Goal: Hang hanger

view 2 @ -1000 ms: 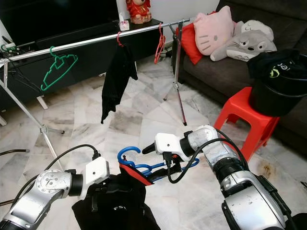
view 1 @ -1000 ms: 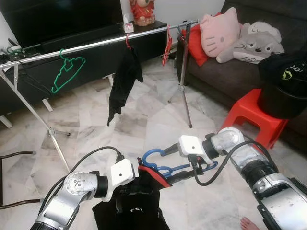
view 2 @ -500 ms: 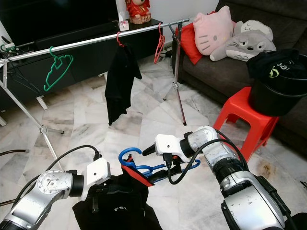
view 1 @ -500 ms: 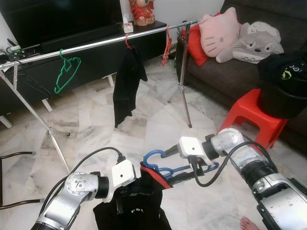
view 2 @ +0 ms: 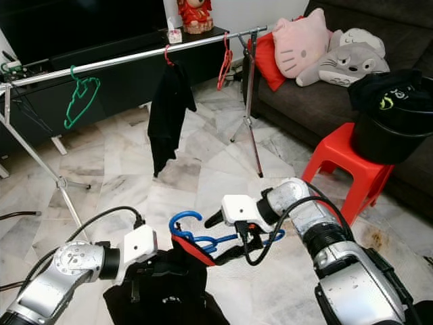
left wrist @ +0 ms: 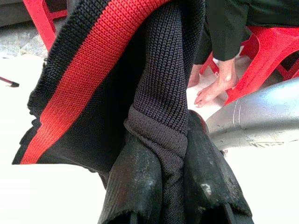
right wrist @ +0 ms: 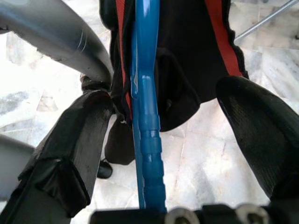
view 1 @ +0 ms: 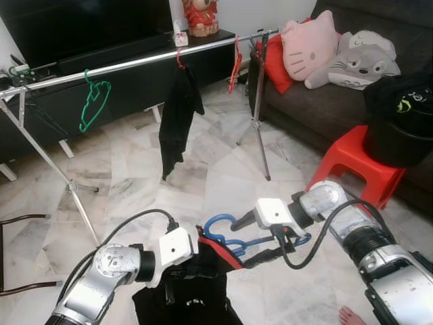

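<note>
The blue hanger is low down, well below the clothes rail and on the robot's side of it. A black garment with a red stripe hangs on it, with one end of the hanger tucked into the cloth.

The left gripper has its two fingers squeezed tight on a fold of the black garment. The right gripper sits around the hanger's blue bar. Its fingers are wide apart, one on each side, and neither pad seems to press on the bar.

Here is what could go wrong. The right gripper is not pinching the hanger, so the hanger could slide out and drop to the floor if the arm lifts. The garment is only part way on, so a pull from the left gripper could drag it off the hanger. The rail is far above and already has a green hanger, a black cloth and a red hanger on it. The blue hook could bump one of those and miss the rail.
</note>
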Robot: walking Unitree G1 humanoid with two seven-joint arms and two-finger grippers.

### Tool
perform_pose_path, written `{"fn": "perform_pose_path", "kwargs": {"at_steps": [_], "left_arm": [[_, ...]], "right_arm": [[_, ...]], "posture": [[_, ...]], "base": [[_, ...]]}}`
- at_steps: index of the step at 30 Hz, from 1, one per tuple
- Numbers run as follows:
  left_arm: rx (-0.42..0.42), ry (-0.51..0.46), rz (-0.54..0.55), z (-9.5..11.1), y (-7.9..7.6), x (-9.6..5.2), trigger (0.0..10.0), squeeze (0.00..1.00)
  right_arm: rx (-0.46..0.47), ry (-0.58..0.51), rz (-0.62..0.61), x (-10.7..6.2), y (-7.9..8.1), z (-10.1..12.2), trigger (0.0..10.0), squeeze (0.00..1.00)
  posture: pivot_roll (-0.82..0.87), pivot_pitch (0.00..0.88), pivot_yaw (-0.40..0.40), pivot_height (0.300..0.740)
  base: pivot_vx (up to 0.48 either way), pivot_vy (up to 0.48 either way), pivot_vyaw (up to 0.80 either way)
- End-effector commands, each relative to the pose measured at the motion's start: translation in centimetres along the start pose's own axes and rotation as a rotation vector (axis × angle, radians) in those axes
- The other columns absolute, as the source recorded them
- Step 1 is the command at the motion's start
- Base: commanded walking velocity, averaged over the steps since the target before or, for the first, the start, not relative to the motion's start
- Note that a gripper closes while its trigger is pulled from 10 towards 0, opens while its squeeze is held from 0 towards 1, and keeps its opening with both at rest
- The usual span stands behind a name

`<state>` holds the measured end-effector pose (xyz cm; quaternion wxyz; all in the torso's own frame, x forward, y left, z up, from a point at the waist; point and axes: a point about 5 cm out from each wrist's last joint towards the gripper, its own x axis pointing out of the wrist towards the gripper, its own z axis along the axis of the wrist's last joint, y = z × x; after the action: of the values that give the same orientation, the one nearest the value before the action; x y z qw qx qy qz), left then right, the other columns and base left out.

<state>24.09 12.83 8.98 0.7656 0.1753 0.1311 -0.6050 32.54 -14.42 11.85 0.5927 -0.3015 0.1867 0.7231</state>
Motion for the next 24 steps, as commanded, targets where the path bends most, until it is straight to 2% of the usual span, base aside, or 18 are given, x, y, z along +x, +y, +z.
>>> {"fn": "perform_pose_path", "kwargs": {"at_steps": [1,3,4,5,9,10,24], "left_arm": [[0.035,-0.017,-0.007,0.68,-0.12,-0.02,10.0,0.0],[0.036,-0.012,-0.009,0.6,-0.18,0.01,10.0,0.0],[0.036,-0.012,-0.009,0.6,-0.18,0.02,10.0,0.0],[0.036,-0.012,-0.009,0.61,-0.18,0.03,10.0,0.0],[0.036,-0.013,-0.009,0.64,-0.18,0.03,10.0,0.0],[0.035,-0.013,-0.009,0.65,-0.19,0.04,10.0,0.0],[0.029,-0.015,-0.013,0.63,-0.33,0.1,10.0,0.0]], "right_arm": [[-0.043,0.025,0.027,-0.51,-0.58,0.89,10.0,0.0],[-0.047,0.026,0.031,-0.53,-0.68,1.03,9.9,0.0],[-0.047,0.026,0.029,-0.5,-0.73,1.09,4.5,0.0],[-0.048,0.025,0.029,-0.49,-0.78,1.14,2.0,0.0],[-0.049,0.024,0.031,-0.47,-0.8,1.19,2.0,0.0],[-0.051,0.019,0.041,-0.36,-0.76,1.27,0.0,0.0],[-0.048,0.011,0.07,-0.24,-0.62,1.29,0.0,0.0]], "posture": [[-0.18,0.0,0.053,0.732],[-0.18,0.0,0.051,0.732],[-0.18,0.0,0.051,0.732],[-0.18,0.0,0.052,0.732],[-0.18,0.0,0.052,0.732],[-0.17,0.0,0.051,0.732],[-0.18,0.001,0.05,0.732]], "base": [[0.0,0.0,0.0],[0.0,0.0,0.0],[0.0,0.0,0.0],[0.0,0.0,0.0],[0.0,0.0,0.0],[0.0,0.0,0.0],[0.0,0.0,0.0]]}}
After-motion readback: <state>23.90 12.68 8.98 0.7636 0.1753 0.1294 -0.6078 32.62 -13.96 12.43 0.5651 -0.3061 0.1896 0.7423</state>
